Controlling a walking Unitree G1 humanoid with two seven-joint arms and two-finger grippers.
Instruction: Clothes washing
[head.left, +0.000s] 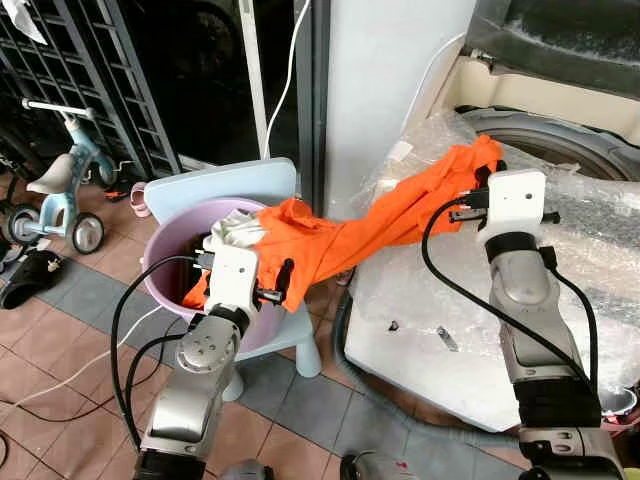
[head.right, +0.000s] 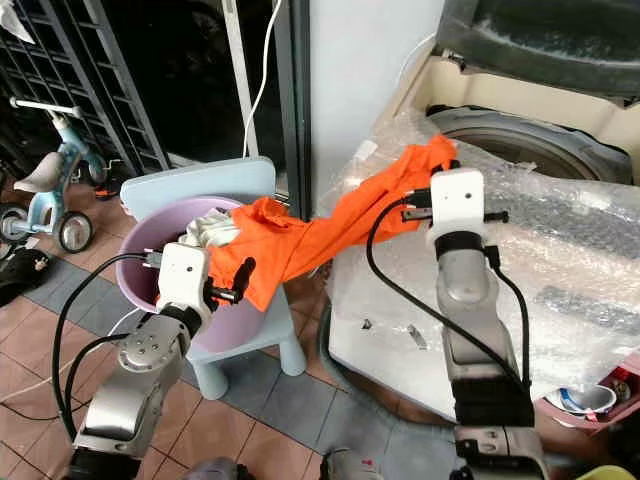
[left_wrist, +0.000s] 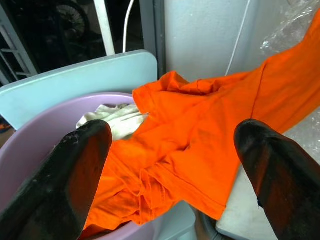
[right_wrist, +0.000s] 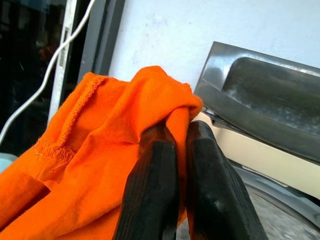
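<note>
An orange garment (head.left: 380, 225) stretches from the purple basin (head.left: 165, 255) up to the washing machine (head.left: 560, 150). My right gripper (right_wrist: 180, 145) is shut on its upper end, just before the machine's open drum (head.right: 530, 140). The garment's lower end (left_wrist: 175, 165) still hangs over the basin's rim beside a white cloth (left_wrist: 117, 120). My left gripper (left_wrist: 172, 165) is open over the basin, its fingers (left_wrist: 75, 170) on either side of the orange cloth without touching it.
The basin stands on a light blue child's chair (head.left: 230, 180). Bubble wrap (head.left: 600, 230) covers the washer's top. A child's tricycle (head.left: 60, 190) and a metal gate (head.left: 90, 70) are at the left. A white wall (head.left: 390, 80) rises behind the garment.
</note>
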